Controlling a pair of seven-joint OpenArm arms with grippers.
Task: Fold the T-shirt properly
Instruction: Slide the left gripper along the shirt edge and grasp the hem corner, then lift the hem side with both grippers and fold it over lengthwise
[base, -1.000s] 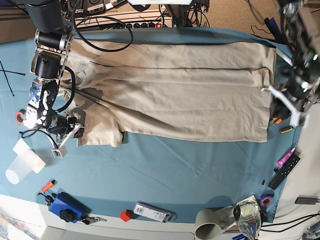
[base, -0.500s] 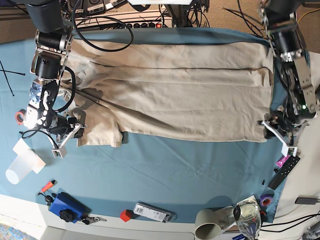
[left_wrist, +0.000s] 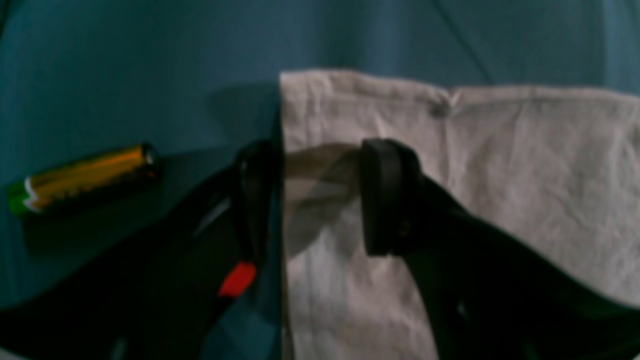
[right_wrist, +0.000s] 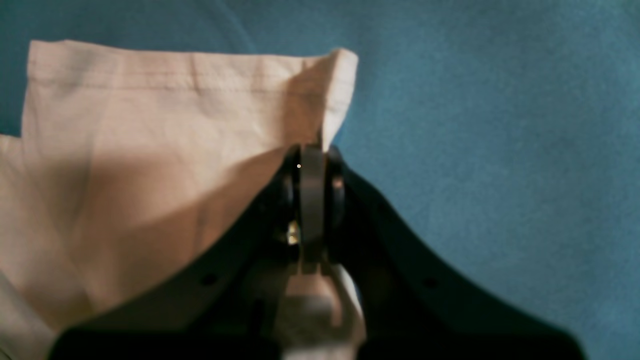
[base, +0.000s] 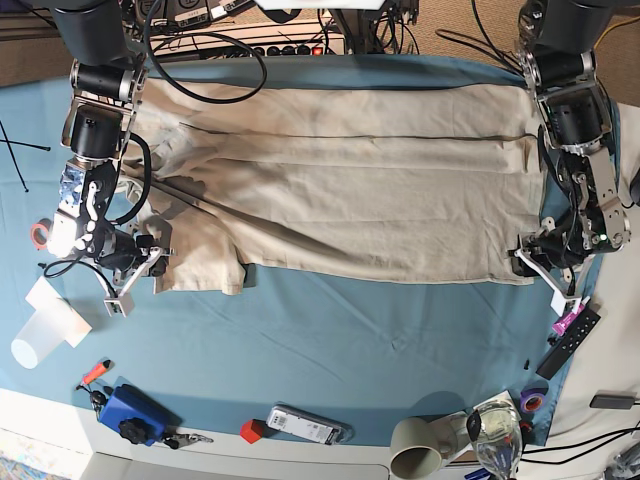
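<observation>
The beige T-shirt (base: 350, 190) lies spread flat across the teal table cloth (base: 350, 340). In the base view my left gripper (base: 535, 262) sits at the shirt's lower right corner. The left wrist view shows that gripper (left_wrist: 320, 195) open, straddling the shirt's (left_wrist: 475, 165) side edge: one finger is above the fabric, the other above the cloth beside it. My right gripper (base: 152, 262) is at the lower left by the sleeve. In the right wrist view it (right_wrist: 312, 200) is shut on a corner of the shirt's (right_wrist: 150, 150) hemmed fabric.
A battery (left_wrist: 82, 177) lies on the cloth just beside the left gripper. A plastic cup (base: 40, 335), a blue object (base: 130, 412), a remote (base: 305, 424), a mug (base: 420, 448), a black remote (base: 570, 340) and a pink marker (base: 570, 318) line the front and right edges.
The left arm has swung down and inward from the table's right edge to the shirt's lower right corner, and its jaws have opened. The right arm has stayed put.
</observation>
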